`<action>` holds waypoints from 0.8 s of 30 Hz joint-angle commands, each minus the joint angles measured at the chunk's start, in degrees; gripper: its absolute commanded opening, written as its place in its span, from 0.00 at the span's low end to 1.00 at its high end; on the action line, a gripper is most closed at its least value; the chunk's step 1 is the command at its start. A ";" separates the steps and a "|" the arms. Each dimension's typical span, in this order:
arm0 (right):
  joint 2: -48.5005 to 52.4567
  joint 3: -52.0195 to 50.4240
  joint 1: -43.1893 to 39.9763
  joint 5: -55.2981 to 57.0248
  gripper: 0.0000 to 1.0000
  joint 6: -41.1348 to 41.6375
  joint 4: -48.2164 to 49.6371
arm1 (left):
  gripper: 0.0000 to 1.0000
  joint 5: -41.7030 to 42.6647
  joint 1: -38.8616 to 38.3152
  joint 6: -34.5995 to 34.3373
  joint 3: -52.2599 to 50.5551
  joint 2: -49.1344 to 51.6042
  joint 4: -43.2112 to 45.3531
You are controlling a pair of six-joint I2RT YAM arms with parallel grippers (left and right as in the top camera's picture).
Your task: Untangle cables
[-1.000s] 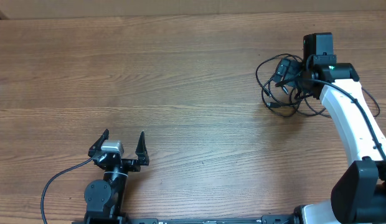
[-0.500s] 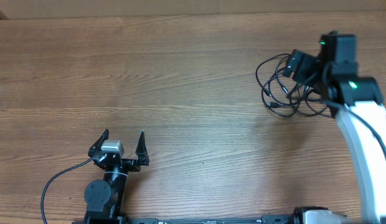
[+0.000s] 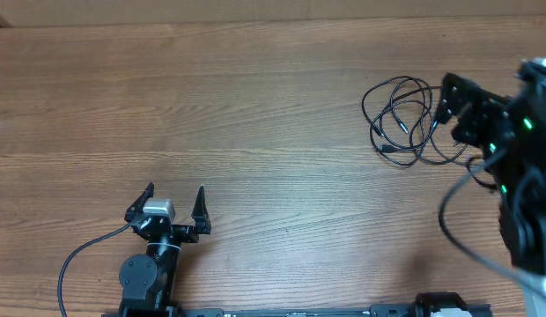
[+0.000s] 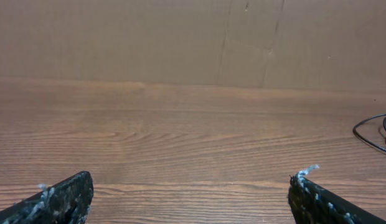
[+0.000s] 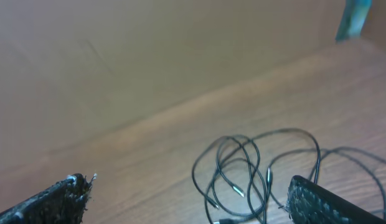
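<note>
The cables point(image 3: 403, 119) lay bunched on the worktop point(image 3: 255, 106); the right pincer point(image 5: 188, 186) hung spread high above them, the left pincer point(image 3: 175, 190) spread, well apart from them

Overhead: right arm point(image 3: 512, 167) blurred, cut by right edge, hides the cables' point(image 3: 398, 119) right loops. Which cord goes w/ which plug: too small to tell. Left wrist view: only a bit of the cables at right edge.

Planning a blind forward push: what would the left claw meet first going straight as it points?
The way looks free: the left claw faces bare table, with the cardboard wall likely first at the far edge. The cables lie off to its right.
</note>
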 commanded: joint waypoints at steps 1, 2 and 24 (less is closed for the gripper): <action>-4.63 0.17 -0.13 0.15 1.00 0.02 0.15 | 1.00 -0.50 0.20 1.29 -0.20 -0.66 -0.13; -5.62 0.17 -0.13 0.15 1.00 0.02 0.15 | 1.00 -0.50 0.20 1.29 -0.20 -0.66 -0.13; -21.31 -16.35 -0.13 0.15 1.00 0.02 -0.07 | 1.00 -0.48 0.20 1.29 -0.20 -0.66 -0.13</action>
